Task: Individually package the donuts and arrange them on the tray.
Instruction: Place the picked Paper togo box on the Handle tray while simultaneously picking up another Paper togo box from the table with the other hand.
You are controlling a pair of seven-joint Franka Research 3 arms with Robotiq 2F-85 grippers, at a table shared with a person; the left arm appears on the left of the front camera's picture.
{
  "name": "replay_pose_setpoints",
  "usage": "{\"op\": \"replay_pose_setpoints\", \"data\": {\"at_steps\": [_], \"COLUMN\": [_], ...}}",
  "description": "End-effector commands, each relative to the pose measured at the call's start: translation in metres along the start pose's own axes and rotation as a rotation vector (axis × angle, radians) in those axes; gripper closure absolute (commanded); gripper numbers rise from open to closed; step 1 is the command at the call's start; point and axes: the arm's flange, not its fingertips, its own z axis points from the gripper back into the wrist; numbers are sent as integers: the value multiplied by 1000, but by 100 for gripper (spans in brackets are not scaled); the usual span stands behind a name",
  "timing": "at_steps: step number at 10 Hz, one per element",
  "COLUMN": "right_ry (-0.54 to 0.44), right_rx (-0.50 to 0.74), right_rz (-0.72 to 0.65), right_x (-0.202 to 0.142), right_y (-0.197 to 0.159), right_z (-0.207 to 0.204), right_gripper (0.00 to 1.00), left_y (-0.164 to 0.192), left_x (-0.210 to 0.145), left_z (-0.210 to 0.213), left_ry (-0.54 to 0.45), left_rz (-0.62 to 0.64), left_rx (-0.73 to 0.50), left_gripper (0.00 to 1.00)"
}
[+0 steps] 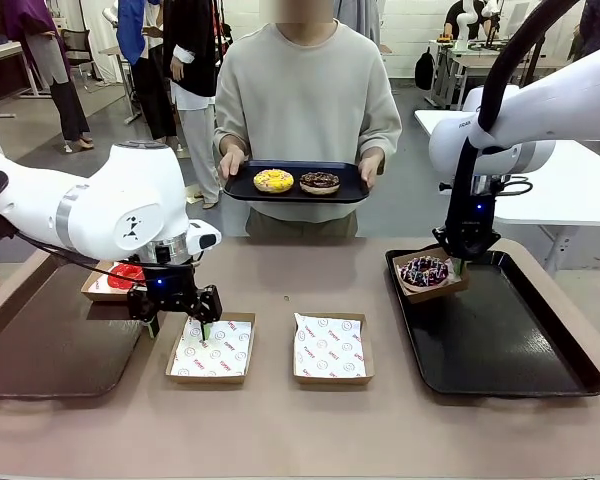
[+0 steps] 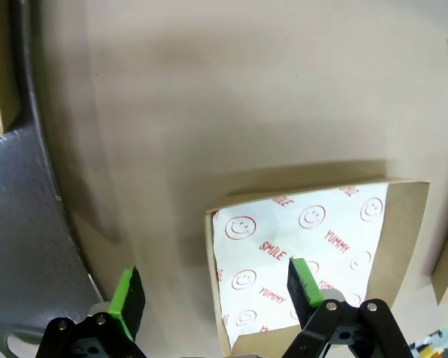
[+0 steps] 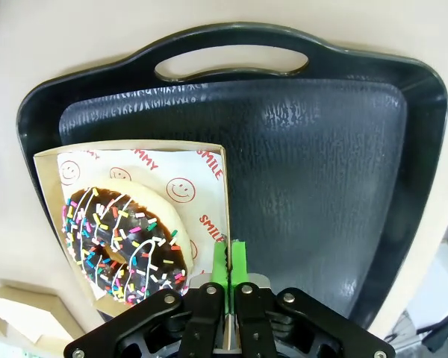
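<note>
The right jaws are clenching, their green pads point(image 3: 240, 261) pinching the thin side wall of the loaded box point(image 3: 134, 147). They are gripping cardboard rather than pastry, probably so that the icing is going untouched. The sprinkled donut point(image 3: 123, 242) is lying on the printed paper inside that box. The box is sitting at the handle-end corner of the counter tray point(image 3: 321, 186), on the side toward the robot's left, with its outer edge overlapping the tray's rim. Whether it is resting flat there or hanging just above, I cannot tell. The left jaws are standing released and wide, straddling one wall of the empty box point(image 2: 306, 246): one pad point(image 2: 302, 287) is hovering over its paper and the other over bare counter. That is likely lining up the same wall pinch. This box is lying well to the left of the counter tray, with a second empty box point(image 1: 330, 347) waiting between the two. Farther from the counter tray again, behind the left arm, the red donut point(image 1: 127, 273) is sitting boxed by a brown tray point(image 1: 40, 350). Beyond the counter tray's far side, across the counter, a person is holding out a serving tray point(image 1: 350, 190). It is carrying the yellow donut point(image 1: 273, 180) and the chocolate donut point(image 1: 319, 182), both unboxed and seemingly meant for the two empty boxes.
</note>
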Motion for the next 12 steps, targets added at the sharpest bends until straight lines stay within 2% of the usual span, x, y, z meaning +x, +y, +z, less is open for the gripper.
{"op": "replay_pose_setpoints", "data": {"at_steps": [1, 2, 3, 4, 5, 7, 8, 9, 10, 12], "right_ry": [-4, -2, 5, 8, 9, 6, 6, 10, 12, 11], "right_rx": [-11, -11, -5, -2, 1, 5, 5, 5, 11, 20], "right_rz": [-13, -9, -5, -6, -9, -11, -9, -10, -11, -15], "right_x": [6, 7, 6, 6, 6, 6, 6, 6, 6, 5], "right_y": [-1, -1, -1, -1, -2, -1, -1, -2, -3, -6], "right_z": [1, 1, 1, 1, 1, 2, 2, 2, 2, 3], "right_gripper": [98, 98, 41, 39, 0, 0, 15, 5, 0, 0], "left_y": [-9, -9, -9, -9, -9, -7, -7, -5, -4, -4], "left_x": [-11, -9, -9, -10, -10, -9, -9, -7, -7, -6], "left_z": [-2, -4, -3, -2, 1, 3, 4, 4, 4, 4], "left_ry": [-48, -37, -32, -34, -37, -39, -38, -37, -33, -28], "left_rz": [34, 35, 36, 33, 34, 37, 40, 54, 59, 65], "left_rx": [43, 26, 5, 3, 2, 3, 3, -3, -7, -12], "left_gripper": [0, 0, 55, 57, 100, 100, 82, 91, 100, 100]}}
